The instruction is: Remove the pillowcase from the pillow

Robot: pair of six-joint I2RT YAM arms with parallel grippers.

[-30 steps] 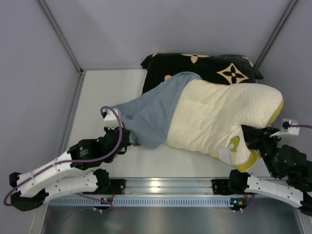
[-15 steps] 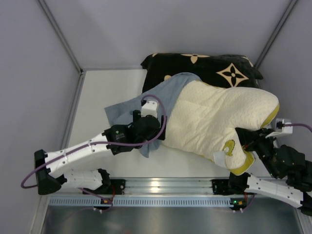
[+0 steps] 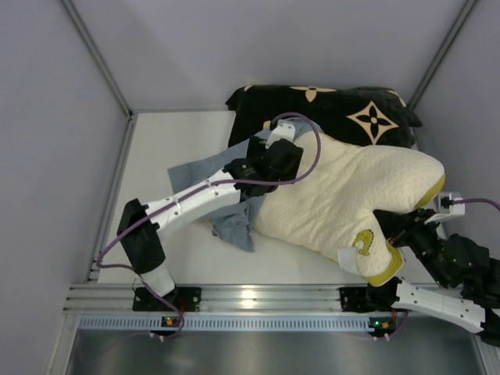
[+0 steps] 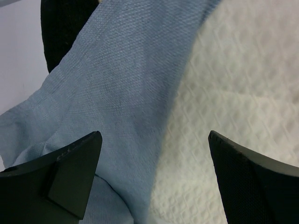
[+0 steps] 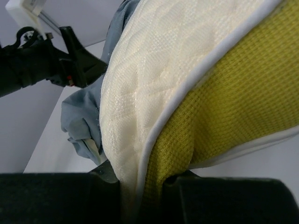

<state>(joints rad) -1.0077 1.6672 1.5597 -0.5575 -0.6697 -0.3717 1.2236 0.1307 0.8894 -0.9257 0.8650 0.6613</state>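
Grey-blue pillowcase lies bunched over the cream pillow's left end, mostly peeled back, seemingly not yet free; left gripper hovers there, spread wide and empty; right gripper clamps the pillow's opposite corner.

I see the pillow mostly bare: cream, quilted-looking, lying slantwise on the table, right of centre. Its near right corner shows yellow-green edging, a green-yellow emblem and a white tag. The pillowcase, grey-blue face out, is bunched and creased around the pillow's left end, with part of it spilling flat onto the table.
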